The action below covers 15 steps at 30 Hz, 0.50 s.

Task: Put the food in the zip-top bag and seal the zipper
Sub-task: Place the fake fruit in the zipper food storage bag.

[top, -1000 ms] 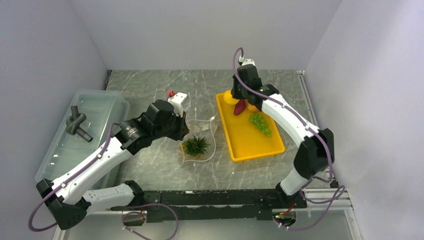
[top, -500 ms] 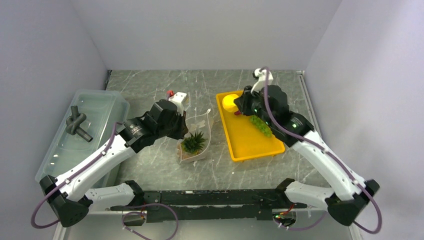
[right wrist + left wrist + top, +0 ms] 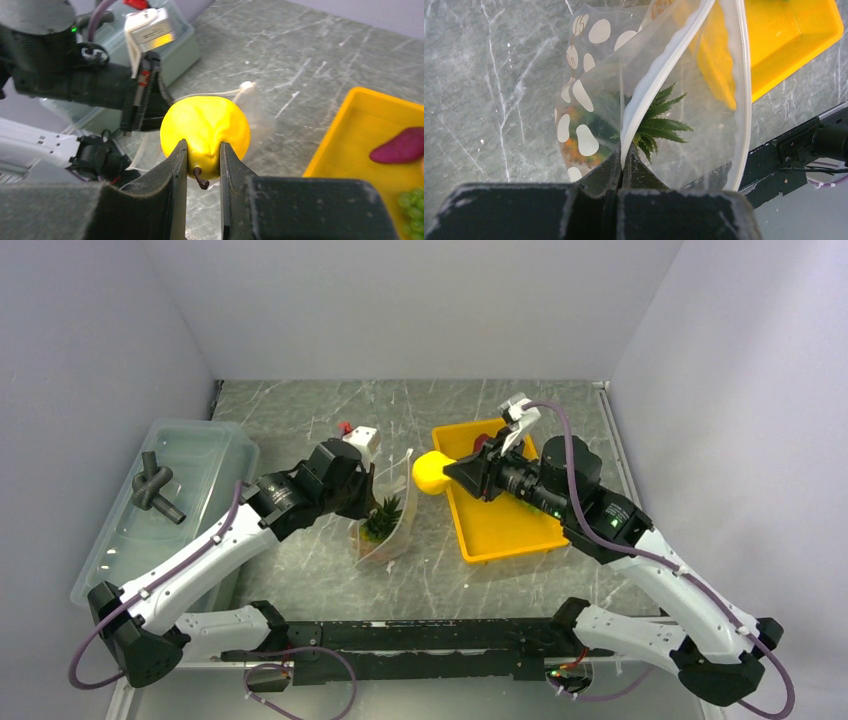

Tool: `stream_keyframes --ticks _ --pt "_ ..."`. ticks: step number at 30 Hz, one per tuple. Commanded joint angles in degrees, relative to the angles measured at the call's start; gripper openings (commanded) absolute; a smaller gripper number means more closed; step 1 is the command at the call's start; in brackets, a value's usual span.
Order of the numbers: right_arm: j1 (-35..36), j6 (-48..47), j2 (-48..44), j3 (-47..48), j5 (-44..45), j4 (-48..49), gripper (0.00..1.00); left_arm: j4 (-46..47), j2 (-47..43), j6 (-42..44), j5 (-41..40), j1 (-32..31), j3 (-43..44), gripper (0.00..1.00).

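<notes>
In the last second the right end effector has swung up from the yellow tray and now hangs over the tray's left rim, its fingers narrowed onto the round yellow fruit. Meanwhile the left end effector, fully closed on one lip of the zip-top bag, has tipped the mouth up. We judge that the second piece of food is about to go in.

The bag sits near the middle of the surface, its mouth gaping toward the tray and the incoming fruit. The zipper runs as the long line, from the left pinch up and away toward the far edge. The pineapple lies inside, with its green crown spiking toward the mouth. The fruit's brown stem points back between the right fingers. The dark red-purple piece and green grapes wait in the tray.
</notes>
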Motion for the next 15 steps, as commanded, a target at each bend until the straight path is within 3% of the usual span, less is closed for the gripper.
stream_keyframes --ticks 1,15 --pt "3.17 -0.38 0.88 1.86 -2.97 5.27 0.00 -0.29 0.44 -0.51 -0.36 0.05 2.90 0.00" --pt "10.62 -1.19 8.96 5.12 5.81 7.77 0.00 -1.08 -0.63 -0.51 0.72 0.05 4.33 0.00"
